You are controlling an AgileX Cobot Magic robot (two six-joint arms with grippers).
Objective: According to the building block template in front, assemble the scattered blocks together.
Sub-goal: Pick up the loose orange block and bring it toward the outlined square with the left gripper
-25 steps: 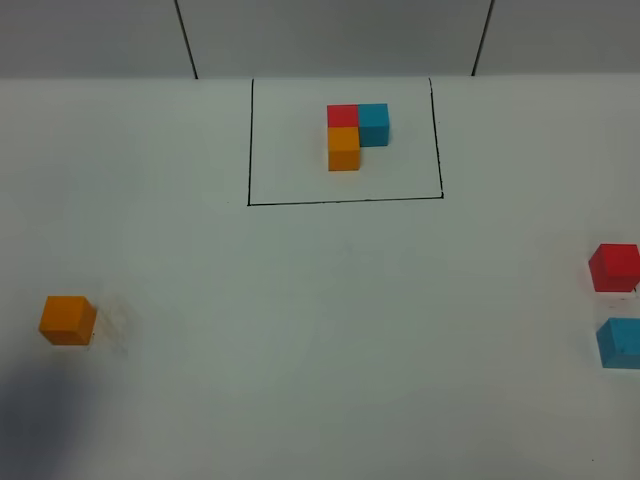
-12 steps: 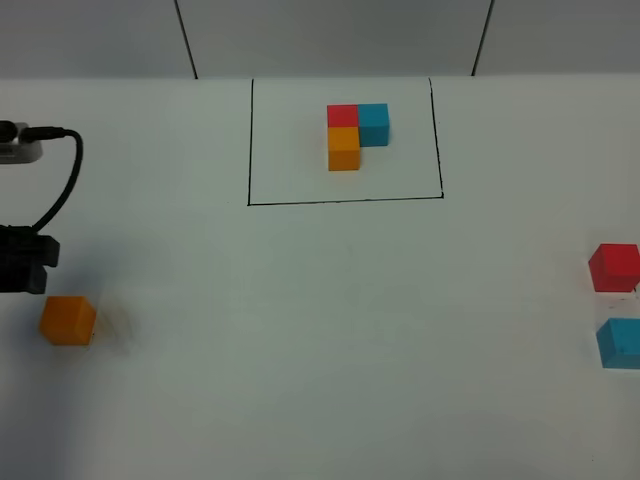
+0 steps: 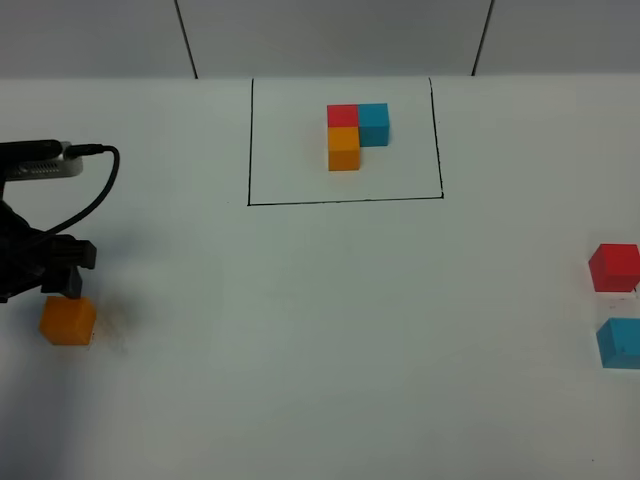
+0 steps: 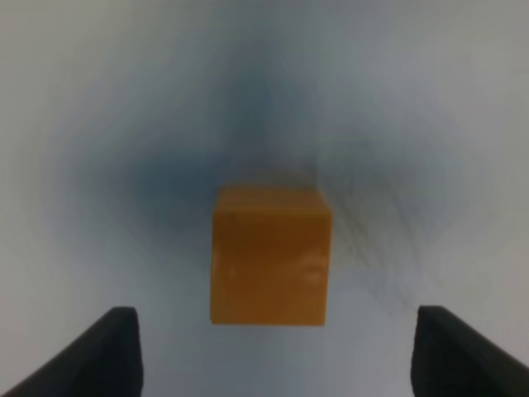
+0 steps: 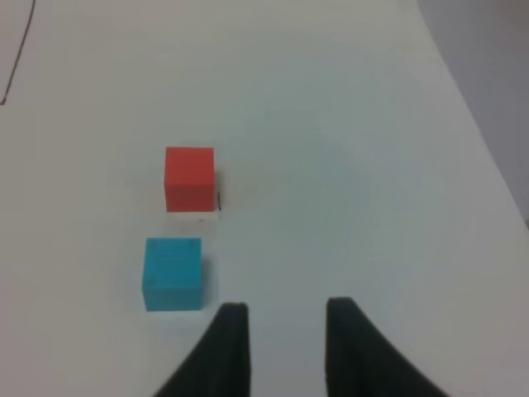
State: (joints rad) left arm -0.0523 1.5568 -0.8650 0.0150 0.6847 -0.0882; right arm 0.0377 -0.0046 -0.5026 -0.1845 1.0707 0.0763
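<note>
The building block template, an L of red, cyan-blue and orange cubes, sits inside a black drawn rectangle at the far middle. The loose orange cube lies at the left edge. My left gripper is open, its fingertips wide apart on either side of the orange cube and a little short of it. The loose red cube and cyan-blue cube lie at the right edge, apart. My right gripper is empty with a narrow gap, just beside the cyan-blue cube; the red cube lies beyond.
The left arm with its cable hangs over the table's left side. The white table ends at a grey back wall. The right gripper is outside the exterior view.
The left arm has come in from the left edge and moved right and down over the orange cube. The cubes have not moved.
</note>
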